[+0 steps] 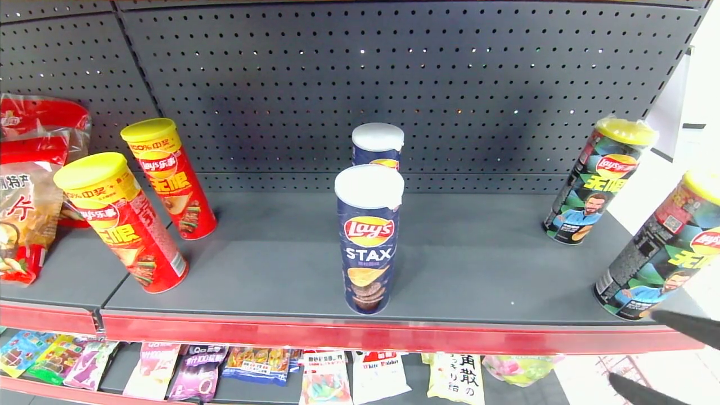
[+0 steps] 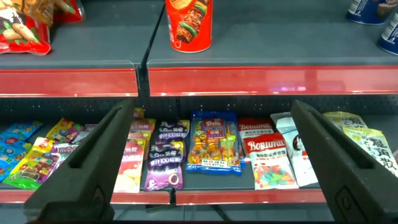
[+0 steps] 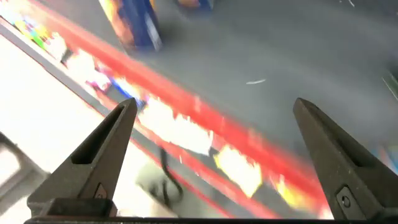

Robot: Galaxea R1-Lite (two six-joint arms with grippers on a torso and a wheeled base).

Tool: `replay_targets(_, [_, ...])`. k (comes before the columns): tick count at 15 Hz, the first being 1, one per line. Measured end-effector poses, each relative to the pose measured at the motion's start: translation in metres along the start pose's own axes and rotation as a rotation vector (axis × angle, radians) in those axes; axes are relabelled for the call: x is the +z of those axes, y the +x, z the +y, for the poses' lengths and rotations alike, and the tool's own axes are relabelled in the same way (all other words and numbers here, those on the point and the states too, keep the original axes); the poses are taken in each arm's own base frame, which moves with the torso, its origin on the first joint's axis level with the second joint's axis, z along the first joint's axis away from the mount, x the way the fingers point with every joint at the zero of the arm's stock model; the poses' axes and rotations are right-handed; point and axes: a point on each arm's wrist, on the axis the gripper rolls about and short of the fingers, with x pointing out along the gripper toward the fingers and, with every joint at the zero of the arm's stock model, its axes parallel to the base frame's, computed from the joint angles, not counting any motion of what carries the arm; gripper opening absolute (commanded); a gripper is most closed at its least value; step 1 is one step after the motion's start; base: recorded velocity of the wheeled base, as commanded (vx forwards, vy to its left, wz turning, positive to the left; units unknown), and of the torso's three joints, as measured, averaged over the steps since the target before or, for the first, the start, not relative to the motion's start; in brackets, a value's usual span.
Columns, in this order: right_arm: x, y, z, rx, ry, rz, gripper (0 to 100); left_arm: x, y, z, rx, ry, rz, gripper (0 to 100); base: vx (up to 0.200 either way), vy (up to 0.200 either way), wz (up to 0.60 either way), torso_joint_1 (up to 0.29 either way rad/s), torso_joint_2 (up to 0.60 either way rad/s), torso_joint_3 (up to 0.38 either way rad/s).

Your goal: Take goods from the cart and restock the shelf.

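On the grey shelf (image 1: 270, 264) two red chip cans stand at the left, a front one (image 1: 121, 222) and a back one (image 1: 169, 177). Two blue cans stand in the middle, front (image 1: 368, 239) and back (image 1: 377, 146). Two black-and-green cans stand at the right, a near one (image 1: 655, 256) and a far one (image 1: 599, 180). My right gripper (image 1: 666, 360) is open and empty below the shelf's front right corner, and the right wrist view shows it (image 3: 211, 162) facing the red shelf edge (image 3: 205, 109). My left gripper (image 2: 211, 168) is open and empty before the lower shelf.
Red snack bags (image 1: 28, 185) lie at the shelf's far left. Several candy packets (image 2: 214, 146) hang or lie on the lower shelf under the red edge (image 1: 337, 332). A perforated grey back panel (image 1: 360, 73) closes the shelf behind. Bare shelf lies between the can groups.
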Motion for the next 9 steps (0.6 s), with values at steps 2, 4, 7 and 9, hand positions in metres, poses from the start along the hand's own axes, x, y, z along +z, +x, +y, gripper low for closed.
replay_targets(2, [-0.034, -0.038, -0.011, -0.161, 0.028, 0.057, 100, 0.000, 0.000, 0.000, 0.000, 0.000, 0.000, 100, 0.000, 0.000, 0.00, 0.000, 0.00, 0.000])
replay_targets(4, [-0.056, -0.060, -0.011, -0.399, 0.088, 0.048, 100, 0.000, 0.000, 0.000, 0.000, 0.000, 0.000, 100, 0.000, 0.000, 0.00, 0.000, 0.00, 0.000])
replay_targets(7, [-0.080, -0.073, 0.000, -0.649, 0.163, 0.024, 100, 0.000, 0.000, 0.000, 0.000, 0.001, -0.001, 100, 0.000, 0.000, 0.00, 0.000, 0.00, 0.000])
replay_targets(9, [-0.095, -0.074, 0.007, -0.689, 0.146, -0.006, 100, 0.000, 0.000, 0.000, 0.000, 0.000, -0.001, 100, 0.000, 0.000, 0.00, 0.000, 0.00, 0.000])
